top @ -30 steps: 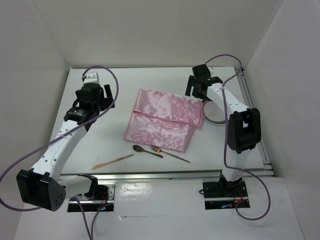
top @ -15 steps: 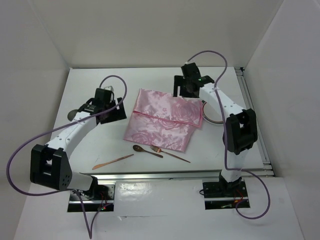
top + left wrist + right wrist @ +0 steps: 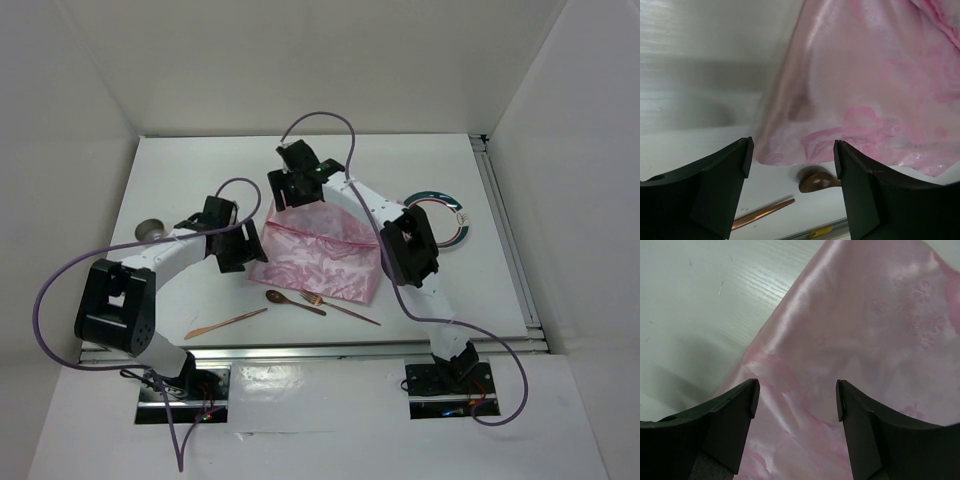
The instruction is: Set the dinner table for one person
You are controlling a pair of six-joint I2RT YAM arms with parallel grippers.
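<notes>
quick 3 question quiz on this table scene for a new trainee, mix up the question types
1. True or false: the plate lies on the cloth.
2. Which gripper is at the cloth's far left corner? A) left B) right C) neither
3. How many utensils lie on the table by the cloth's near edge?

Key
1. False: the plate sits to the cloth's right.
2. B, the right gripper; the left gripper is at the near left corner.
3. Three: knife, spoon, fork.
</notes>
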